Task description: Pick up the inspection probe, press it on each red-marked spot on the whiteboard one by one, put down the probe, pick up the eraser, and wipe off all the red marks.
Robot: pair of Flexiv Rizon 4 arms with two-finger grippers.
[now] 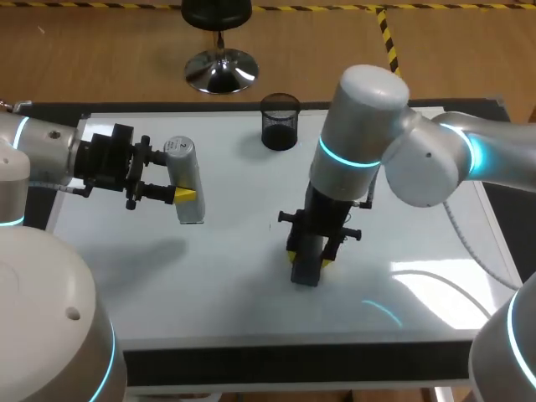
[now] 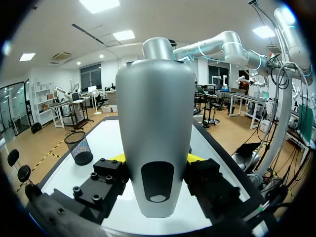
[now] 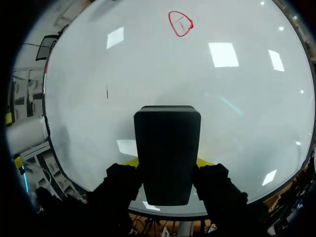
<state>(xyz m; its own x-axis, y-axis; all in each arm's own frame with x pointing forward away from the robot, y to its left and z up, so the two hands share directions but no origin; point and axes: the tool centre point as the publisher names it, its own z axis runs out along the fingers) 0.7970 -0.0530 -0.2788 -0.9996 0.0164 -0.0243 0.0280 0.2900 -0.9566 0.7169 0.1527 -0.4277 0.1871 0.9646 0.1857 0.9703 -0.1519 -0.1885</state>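
Observation:
My left gripper [image 1: 179, 177] is shut on the silver inspection probe [image 1: 191, 209], holding it upright above the left part of the whiteboard [image 1: 419, 243]. In the left wrist view the probe [image 2: 155, 123] fills the space between the yellow-tipped fingers [image 2: 118, 158]. My right gripper [image 1: 309, 260] points down at the board's middle, shut on the black eraser [image 1: 305, 275]. From the right wrist the eraser [image 3: 168, 148] stands between the gripper's [image 3: 167, 165] fingers, over the board. A red loop mark [image 3: 180, 23] lies on the board well ahead of the eraser; in the head view my right arm hides it.
A black mesh cup [image 1: 280, 121] stands at the board's far edge, also seen ahead of the left gripper as the cup [image 2: 79, 147]. A short thin dark stroke [image 3: 106, 94] is on the board beside the eraser. My right arm [image 2: 222, 47] arches over the board's right half.

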